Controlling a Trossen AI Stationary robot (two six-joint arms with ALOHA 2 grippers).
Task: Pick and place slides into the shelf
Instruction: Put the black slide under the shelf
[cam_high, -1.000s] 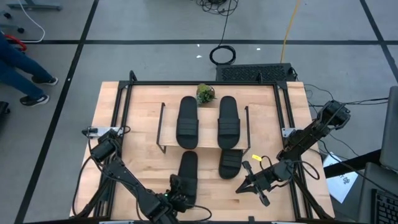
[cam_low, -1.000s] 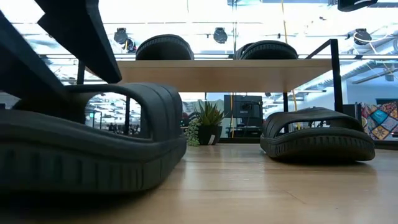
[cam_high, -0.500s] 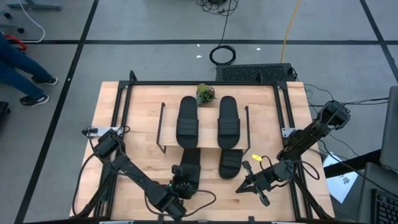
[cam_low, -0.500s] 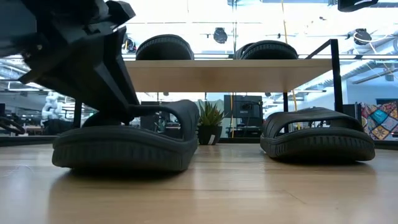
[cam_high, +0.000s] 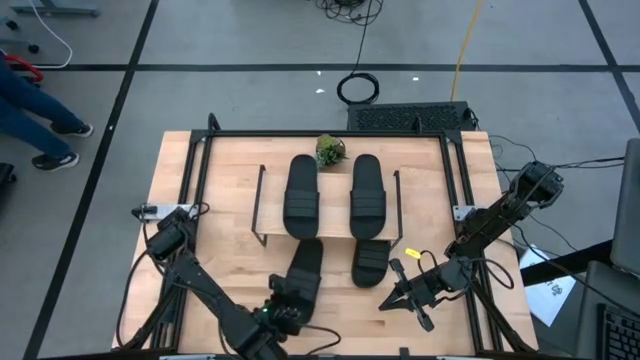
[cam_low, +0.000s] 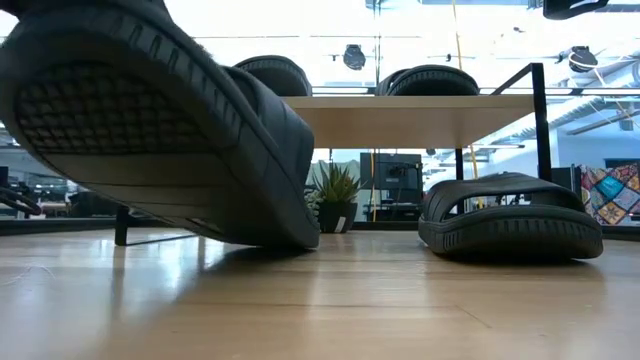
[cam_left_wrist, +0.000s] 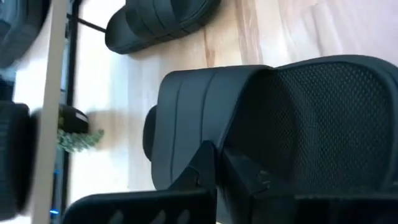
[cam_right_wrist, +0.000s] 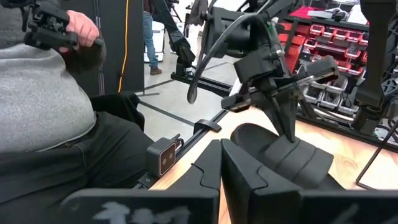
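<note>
Left of the shelf's (cam_high: 258, 205) front edge, on the near side, the left gripper (cam_high: 283, 308) is clamped on the heel end of a slide (cam_high: 303, 273). In the low view that slide (cam_low: 170, 120) is tilted, heel high and tread showing, with only its toe end near the tabletop (cam_high: 220, 180). We judge this the lift step of the third placement: grasp made, sandal just coming up.

Its toe points at the shelf and lies at the shelf's front edge. The next move, as we read it, calls for levelling the sole and sliding it toe-first under the top board, onto the lower tier — the gap looks low, so the strap needs to clear.

Shelf contents: the top board carries two slides side by side, the left one (cam_high: 301, 195) and the right one (cam_high: 367, 195). The second tier beneath is mostly hidden from above.

Right of the held sandal, a fourth slide (cam_high: 370, 262) lies flat with its toe tucked under the shelf's front edge. A small potted plant (cam_high: 330, 150) stands behind the shelf.

Further right, near the shelf's right front corner, the right gripper (cam_high: 392, 296) waits — fingers pressed together, holding nothing.
</note>
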